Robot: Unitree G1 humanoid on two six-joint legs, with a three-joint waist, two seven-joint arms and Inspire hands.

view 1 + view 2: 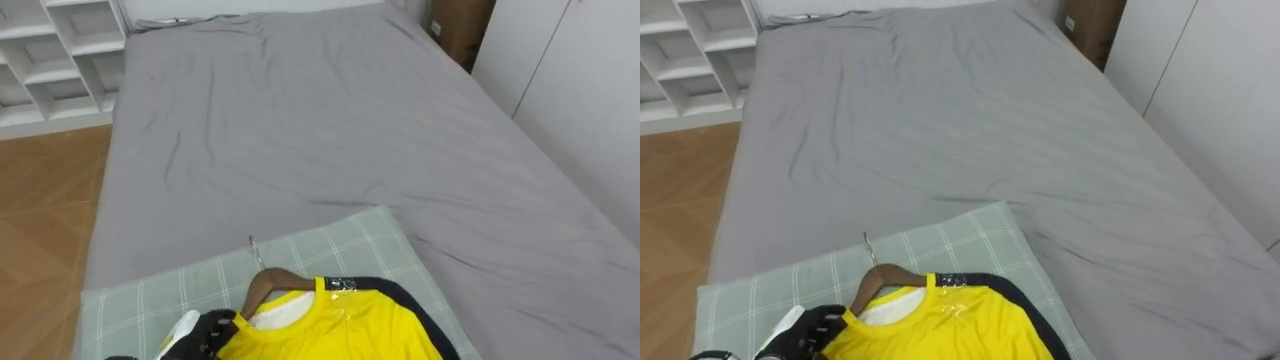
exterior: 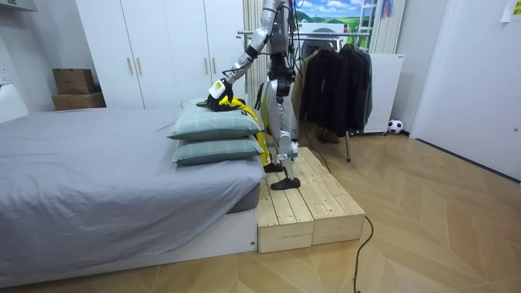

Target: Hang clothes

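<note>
Here the robot stands on a wooden platform [image 2: 313, 203] beside the grey bed [image 1: 300, 120]; its left hand [image 1: 205, 333] reaches down to the checked pillow [image 1: 335, 245]; the fingers are open beside the shoulder of the yellow shirt [image 1: 340, 325]; the shirt lies on the pillow, on a wooden hanger [image 1: 268, 283] whose hook points up the bed.

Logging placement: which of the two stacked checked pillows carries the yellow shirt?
The upper pale green checked pillow; the yellow shirt lies on it, the lower pillow beneath.
</note>
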